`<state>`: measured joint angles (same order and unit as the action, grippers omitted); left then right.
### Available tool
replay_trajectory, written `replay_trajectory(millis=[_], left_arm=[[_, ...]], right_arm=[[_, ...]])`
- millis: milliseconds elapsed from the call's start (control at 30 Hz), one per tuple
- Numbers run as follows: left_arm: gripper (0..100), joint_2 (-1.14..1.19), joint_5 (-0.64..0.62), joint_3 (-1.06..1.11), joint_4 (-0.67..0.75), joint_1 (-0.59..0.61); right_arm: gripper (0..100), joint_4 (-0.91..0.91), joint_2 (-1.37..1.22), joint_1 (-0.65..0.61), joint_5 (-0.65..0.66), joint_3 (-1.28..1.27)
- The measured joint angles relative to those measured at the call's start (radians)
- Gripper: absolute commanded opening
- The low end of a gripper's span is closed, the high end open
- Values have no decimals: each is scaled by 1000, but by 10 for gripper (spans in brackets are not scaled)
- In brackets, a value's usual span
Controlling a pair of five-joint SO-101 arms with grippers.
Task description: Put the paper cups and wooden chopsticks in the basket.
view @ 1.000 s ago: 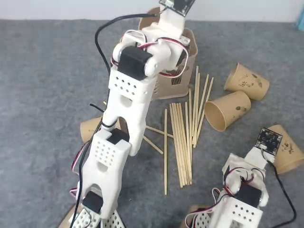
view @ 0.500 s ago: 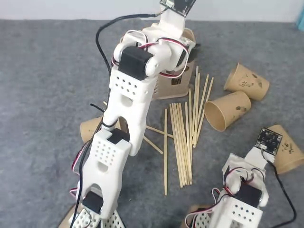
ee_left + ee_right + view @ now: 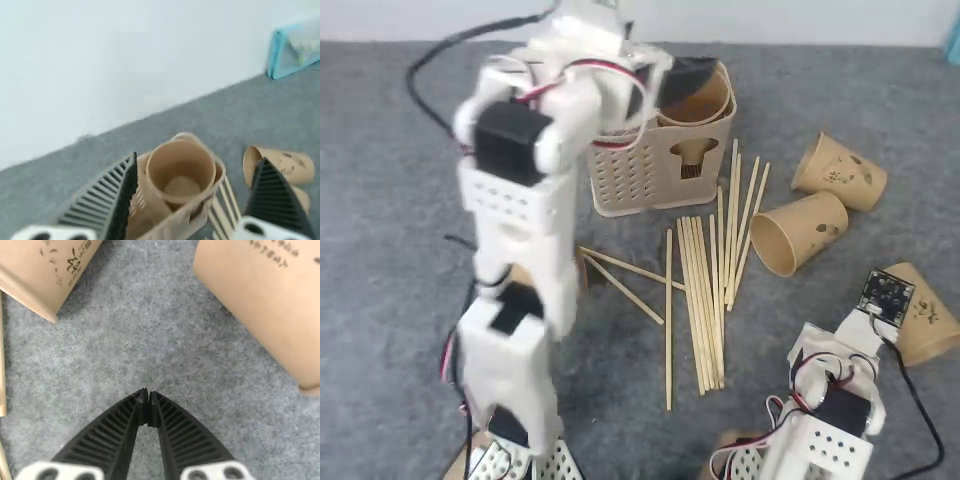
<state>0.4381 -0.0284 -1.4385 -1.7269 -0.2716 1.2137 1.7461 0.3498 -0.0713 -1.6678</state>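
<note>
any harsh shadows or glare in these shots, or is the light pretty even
High view: soft, even light, faint shadows beside the chopsticks and lying cups, no glare. Left wrist view: the wall is bright, the upright cup in the basket shaded inside. Right wrist view: soft shadow beside the tipped cup.

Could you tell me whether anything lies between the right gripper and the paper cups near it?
Nothing visible does. The right gripper, jaws shut, is over bare carpet; one paper cup and a second cup lie on their sides beyond it.
</note>
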Motion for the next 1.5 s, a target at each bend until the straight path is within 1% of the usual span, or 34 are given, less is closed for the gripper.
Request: replay_trajectory(millis=[133,367,500,667,833,933,1000,1200,1267,1433,1500], left_arm=[[349,-209,0,308,0,28],[349,-585,0,904,0,34],[349,-746,0,1189,0,40],[349,-818,0,1514,15,138],[349,-821,-3,1777,155,301],[349,-822,-5,1895,218,333],[349,-822,26,1950,239,336],[339,-824,98,2065,252,324],[296,-824,97,2085,252,327],[140,-824,100,2085,252,327],[103,-824,101,2085,252,327]], right_arm=[[9,0,0,0,0,0],[9,0,0,0,0,0],[9,0,0,0,0,0],[9,0,0,0,0,0],[9,0,0,0,0,0],[9,0,0,0,0,0],[9,0,0,0,0,0],[9,0,0,0,0,0],[9,0,0,0,0,0],[9,0,0,0,0,0],[9,0,0,0,0,0]])
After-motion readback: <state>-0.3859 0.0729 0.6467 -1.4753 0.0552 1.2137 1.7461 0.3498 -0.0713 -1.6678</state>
